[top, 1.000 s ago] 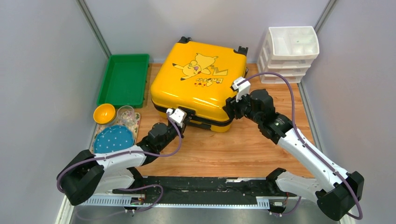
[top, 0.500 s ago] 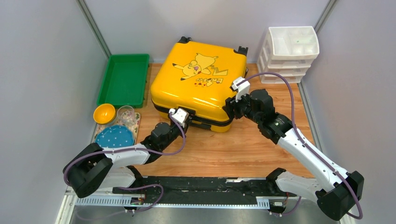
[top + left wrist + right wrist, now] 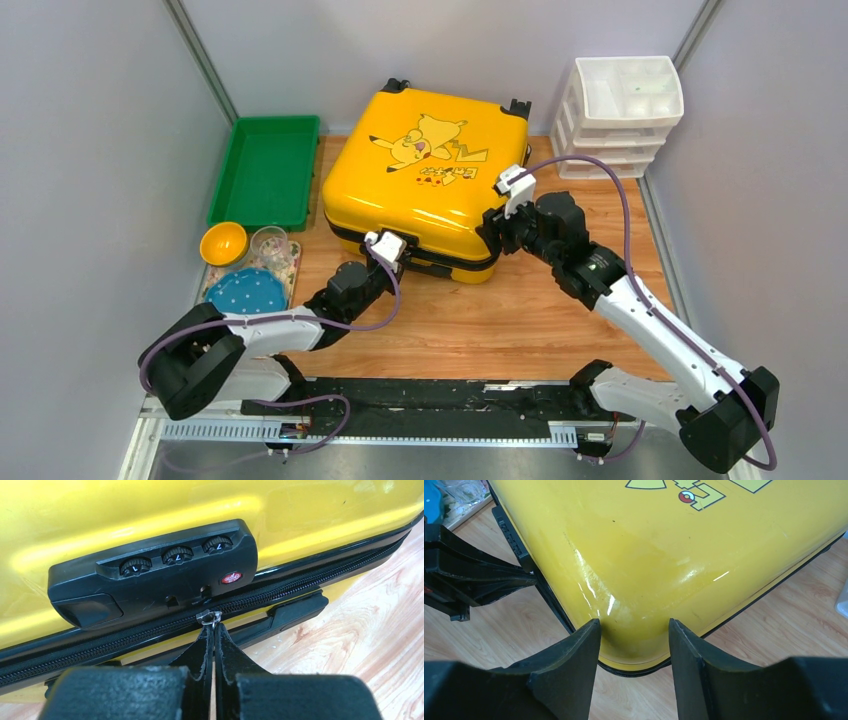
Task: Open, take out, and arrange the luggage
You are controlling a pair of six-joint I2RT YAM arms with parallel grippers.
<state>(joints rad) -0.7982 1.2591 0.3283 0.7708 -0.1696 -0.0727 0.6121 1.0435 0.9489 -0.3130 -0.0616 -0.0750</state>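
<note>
**Left pinches the zip pull, right open at the case corner**

The luggage [image 3: 425, 180] lies flat and closed, print side up, mid-table toward the back wall, on the wooden table [image 3: 520, 310]. My left gripper [image 3: 213, 630] is at its near edge, fingers pressed together with the metal zipper pull [image 3: 211, 617] pinched at their tips. The combination lock [image 3: 155, 575] is directly above the pull and close to it. It has three dials and a red badge.

My right gripper [image 3: 634, 622] has its fingers about half open, straddling the near right corner of the shell. I cannot tell if they touch it.

The green tray [image 3: 265, 170] is just left of the case. Nearer me on that side are an orange bowl [image 3: 223, 243], a clear cup [image 3: 268, 241] and a blue dotted plate [image 3: 243, 297]. The white drawer unit [image 3: 620, 115] stands at the back right, close to the case's far corner.
</note>
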